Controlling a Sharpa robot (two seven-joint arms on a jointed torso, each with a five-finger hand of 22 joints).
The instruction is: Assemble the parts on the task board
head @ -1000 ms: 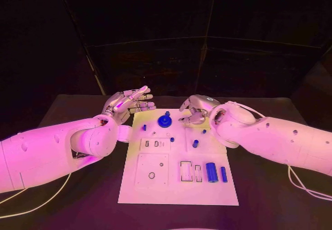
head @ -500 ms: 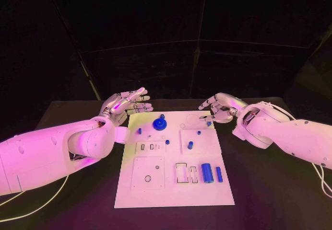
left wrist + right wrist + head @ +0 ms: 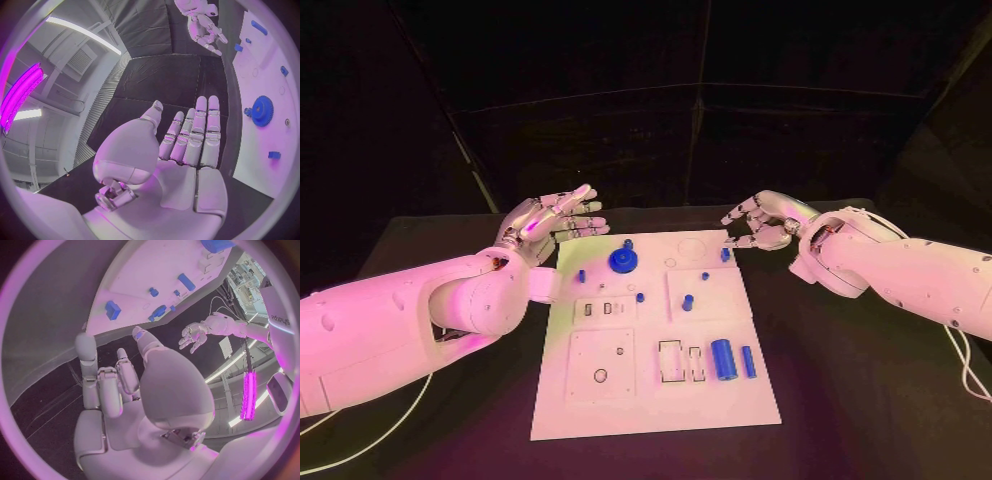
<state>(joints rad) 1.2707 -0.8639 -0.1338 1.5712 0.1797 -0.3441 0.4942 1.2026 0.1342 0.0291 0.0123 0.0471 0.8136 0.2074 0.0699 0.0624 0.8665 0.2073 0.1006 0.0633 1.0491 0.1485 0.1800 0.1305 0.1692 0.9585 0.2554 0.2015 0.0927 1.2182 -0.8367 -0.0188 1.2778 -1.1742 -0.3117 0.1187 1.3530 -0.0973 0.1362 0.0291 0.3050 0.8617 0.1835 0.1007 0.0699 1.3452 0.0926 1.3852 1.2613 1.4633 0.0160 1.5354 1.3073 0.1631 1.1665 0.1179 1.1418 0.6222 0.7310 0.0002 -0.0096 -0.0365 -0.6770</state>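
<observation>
- Parts lie and stand on the task board (image 3: 653, 400), the white plate in the middle of the black table (image 3: 862, 380).
- At the board's far end a round blue gear (image 3: 623, 263) stands beside small blue pegs; one small peg (image 3: 726, 254) sits near the far right edge.
- Toward the near end a thick blue cylinder (image 3: 723, 359) and a thinner blue bar (image 3: 747, 361) lie side by side, just right of rectangular slots.
- The left hand (image 3: 548, 222) hovers off the board's far left corner, above the table, palm turned up and inward.
- Its fingers (image 3: 200, 132) lie nearly straight and close together, the thumb set apart; the palm is bare and nothing is held. It touches no part.
- The right hand (image 3: 764, 222) hangs off the board's far right corner, near the small edge peg but apart from it.
- Its fingers (image 3: 106, 385) are partly curled, with gaps between them and the thumb; the right wrist view shows nothing in the grasp, so it is loosely spread and holds nothing.
- The two hands stand well apart, with the board's far edge between them.
</observation>
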